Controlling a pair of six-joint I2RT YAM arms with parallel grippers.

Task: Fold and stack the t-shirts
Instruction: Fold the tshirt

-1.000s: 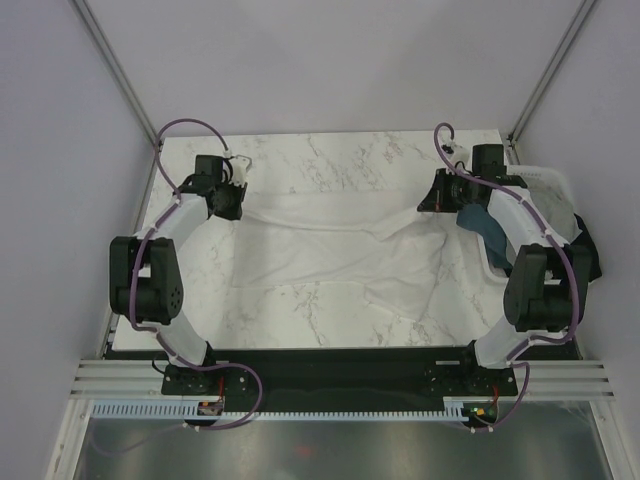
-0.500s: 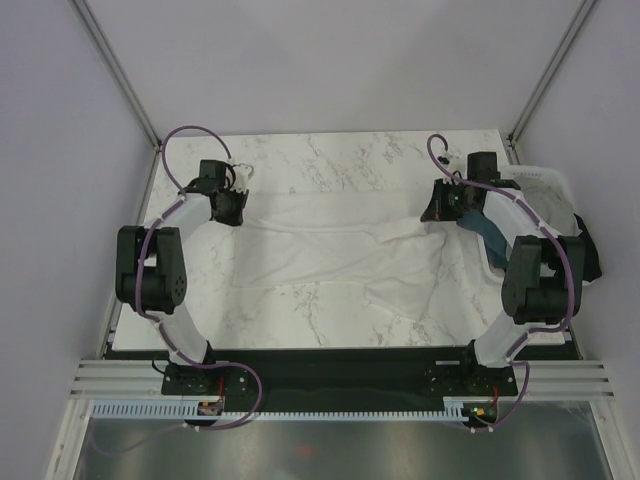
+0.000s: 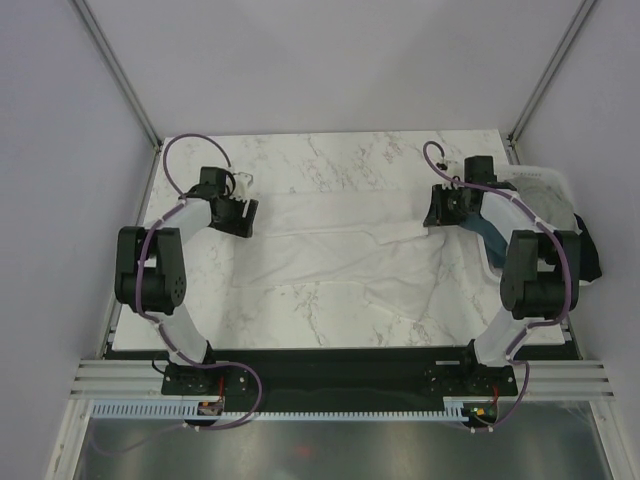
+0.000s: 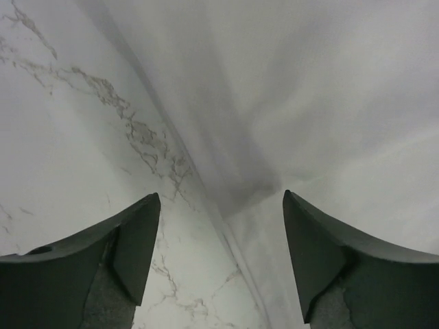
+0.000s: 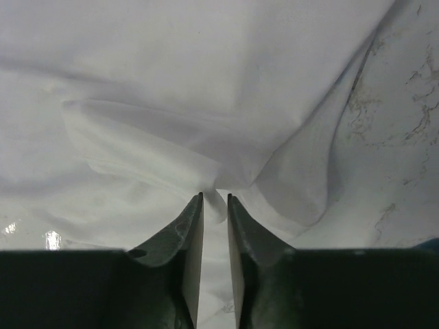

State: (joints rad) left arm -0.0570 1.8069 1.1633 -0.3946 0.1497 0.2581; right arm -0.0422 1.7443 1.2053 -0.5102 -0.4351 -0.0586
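Marble table (image 3: 350, 150) carries the white t-shirt (image 3: 330, 255). My left gripper (image 4: 219, 195) is spread over its edge. My right gripper (image 5: 215, 197) is nearly pressed together, hold unclear. I'd flatten creases before folding.

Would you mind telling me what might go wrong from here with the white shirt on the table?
The right tool has its jaws barely apart with a fold of the white t-shirt at their tips; if cloth snags, pulling away may drag the shirt askew.
The left tool stands open over a raised ridge at the shirt's edge; closing there may catch only that wrinkle.
Creases cross the shirt, so a fold may come out lopsided.
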